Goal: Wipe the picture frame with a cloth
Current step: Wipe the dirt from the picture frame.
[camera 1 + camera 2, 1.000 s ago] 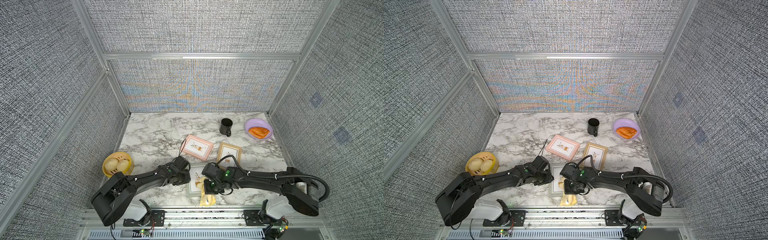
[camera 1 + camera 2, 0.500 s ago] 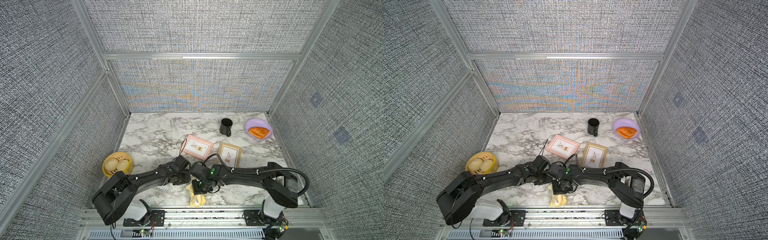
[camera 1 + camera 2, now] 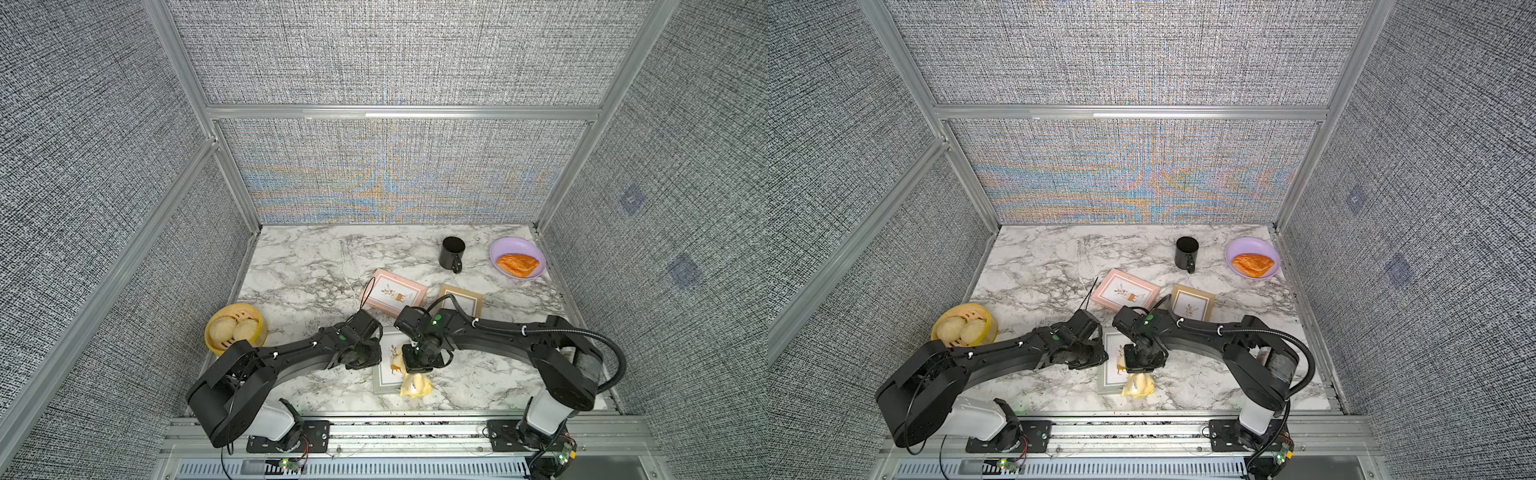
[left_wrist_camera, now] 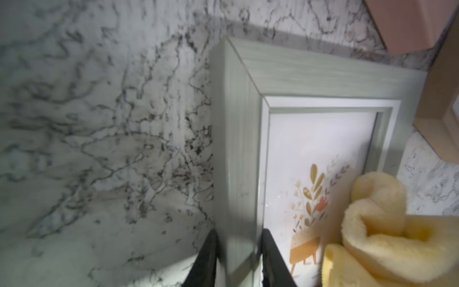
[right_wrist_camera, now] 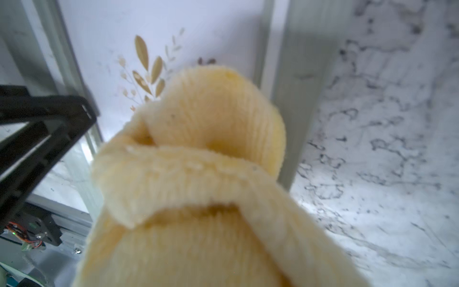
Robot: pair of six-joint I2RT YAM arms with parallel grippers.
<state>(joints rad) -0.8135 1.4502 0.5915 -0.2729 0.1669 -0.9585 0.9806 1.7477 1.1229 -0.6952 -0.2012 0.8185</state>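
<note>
Two claws work near the front edge of the table [image 3: 316, 266]: the right claw [image 3: 417, 365] clenches the cloth [image 3: 415, 384], bunched on the grey-green picture frame [image 3: 386, 374]; the left claw [image 4: 238, 248] pinches that frame's side rail. Beyond lies a pink frame [image 3: 399, 296].

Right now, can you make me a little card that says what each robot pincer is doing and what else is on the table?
Left pincer: clamped on a side rail of the grey-green wooden picture frame, which lies flat
Right pincer: shut on the soft pale-yellow cloth, bunched over that frame's glass
Behind them: pink picture frame; tan picture frame
Far right: black mug; purple plate with an orange pastry
Left side: yellow steamer basket holding buns
</note>
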